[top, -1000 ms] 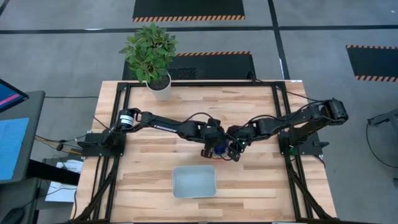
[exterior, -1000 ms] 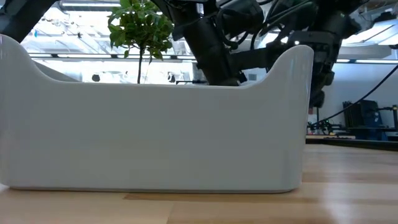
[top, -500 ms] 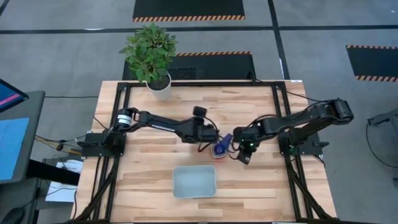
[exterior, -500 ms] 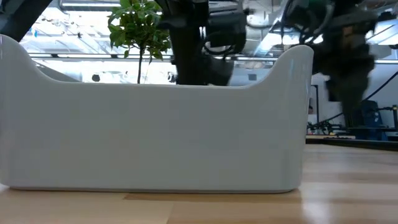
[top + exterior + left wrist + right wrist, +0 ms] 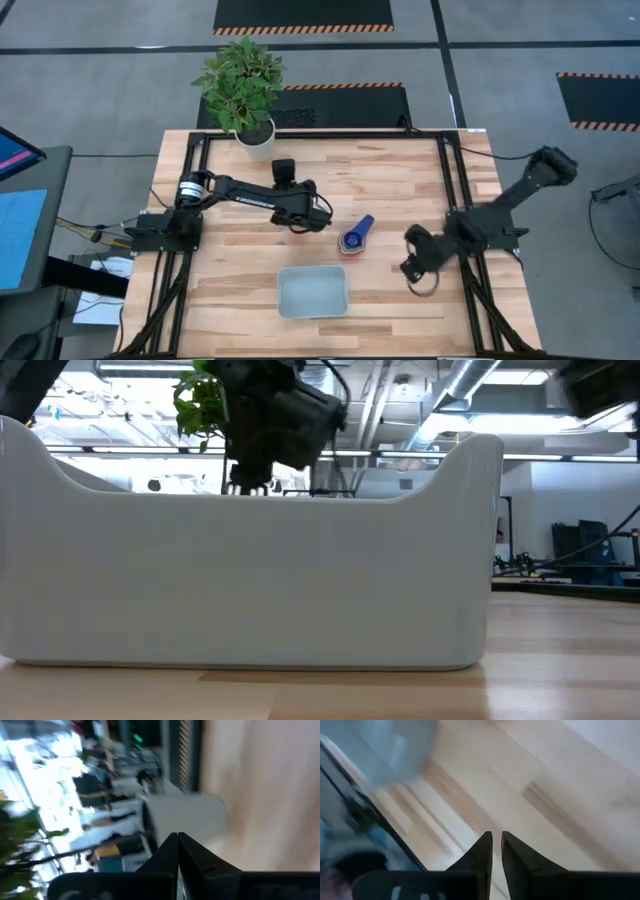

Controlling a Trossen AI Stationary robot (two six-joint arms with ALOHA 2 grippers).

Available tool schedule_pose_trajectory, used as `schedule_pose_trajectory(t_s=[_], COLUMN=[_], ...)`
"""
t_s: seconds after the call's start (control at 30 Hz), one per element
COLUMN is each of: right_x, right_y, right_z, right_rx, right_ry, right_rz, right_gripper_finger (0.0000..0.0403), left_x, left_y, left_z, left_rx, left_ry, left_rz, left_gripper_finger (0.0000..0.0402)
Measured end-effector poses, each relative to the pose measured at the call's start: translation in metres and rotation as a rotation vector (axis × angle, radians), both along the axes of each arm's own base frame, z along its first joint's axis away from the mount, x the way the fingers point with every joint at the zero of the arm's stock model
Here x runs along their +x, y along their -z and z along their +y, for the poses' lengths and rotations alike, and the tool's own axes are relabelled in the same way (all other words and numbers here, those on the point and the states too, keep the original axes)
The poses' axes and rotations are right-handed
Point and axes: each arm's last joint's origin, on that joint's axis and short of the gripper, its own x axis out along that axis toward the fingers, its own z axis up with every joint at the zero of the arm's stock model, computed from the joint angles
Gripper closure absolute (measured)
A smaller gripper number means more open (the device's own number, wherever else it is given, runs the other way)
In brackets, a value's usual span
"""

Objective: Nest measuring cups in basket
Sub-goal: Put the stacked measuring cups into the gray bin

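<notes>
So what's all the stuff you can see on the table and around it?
measuring cups: one nested stack, dark blue handle with orange and red showing in the bowl, on the table just behind the basket, not in it.
basket: one, pale grey-blue, near the front edge of the table, nothing in it.
plant: one, green leaves in a white pot, at the back left of the table.
table: one, light wood with a black frame.
monitor: one, at the far left, off the table.
left tool: one, dark, shut, over the table left of the cups, holding nothing.
right tool: one, dark, fingers slightly apart, over the right side of the table, holding nothing.
</notes>
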Motion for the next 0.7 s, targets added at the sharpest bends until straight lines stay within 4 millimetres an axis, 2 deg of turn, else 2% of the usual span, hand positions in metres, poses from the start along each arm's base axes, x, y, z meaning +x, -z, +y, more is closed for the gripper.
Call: schedule_pose_trajectory(t_s=[0.17, 0.3, 0.4, 0.53, 0.6, 0.7], right_x=[-0.030, -0.046, -0.040, -0.021, -0.011, 0.001], right_y=[0.004, 0.024, 0.049, 0.079, 0.090, 0.102], right_z=[0.044, 0.071, 0.083, 0.090, 0.091, 0.087], right_rx=[-0.064, -0.120, -0.160, -0.237, -0.245, -0.284], right_ry=[0.269, 0.445, 0.508, 0.537, 0.570, 0.604], right_rz=[-0.263, -0.517, -0.576, -0.566, -0.563, -0.553], right_gripper_finger=[0.0337, 0.0337, 0.0337, 0.0337, 0.0337, 0.0337], left_x=[-0.021, -0.061, -0.100, -0.140, -0.154, -0.163], left_y=[-0.015, -0.031, -0.041, -0.041, -0.039, -0.032], left_z=[0.005, 0.008, 0.006, -0.002, -0.007, -0.015], left_rx=[0.066, 0.073, 0.043, -0.033, -0.078, -0.136], left_ry=[-0.001, -0.032, -0.082, -0.130, -0.132, -0.107], left_rz=[-0.044, -0.129, -0.252, -0.386, -0.444, -0.528], left_gripper_finger=[0.0401, 0.0401, 0.0401, 0.0401, 0.0401, 0.0401])
